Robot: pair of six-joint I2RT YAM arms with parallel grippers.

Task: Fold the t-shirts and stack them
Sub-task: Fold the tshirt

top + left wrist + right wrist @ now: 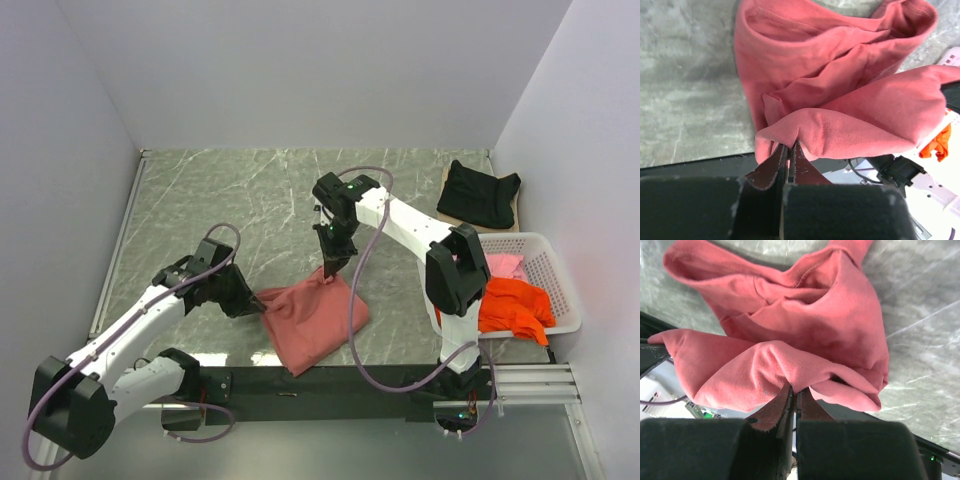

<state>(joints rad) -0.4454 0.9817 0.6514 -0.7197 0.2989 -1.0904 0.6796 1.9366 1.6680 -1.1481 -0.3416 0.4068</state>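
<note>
The brick-red t-shirt [312, 322] lies bunched near the table's front edge, part of it hanging over the dark front rail. My left gripper [258, 303] is shut on its left edge; the left wrist view shows the cloth [840, 95] pinched at the fingertips [788, 146]. My right gripper [329, 270] is shut on the shirt's far top edge, the fabric [805, 325] folding over its tips [796, 390]. A black t-shirt [479, 192] lies folded at the back right. An orange t-shirt [512, 305] and a pink t-shirt [503, 265] lie in the white basket [556, 275].
The basket stands at the right edge, against the wall. The black shirt rests on a brown board [445, 183]. White walls close in the table on three sides. A dark rail [330, 380] runs along the front between the arm bases.
</note>
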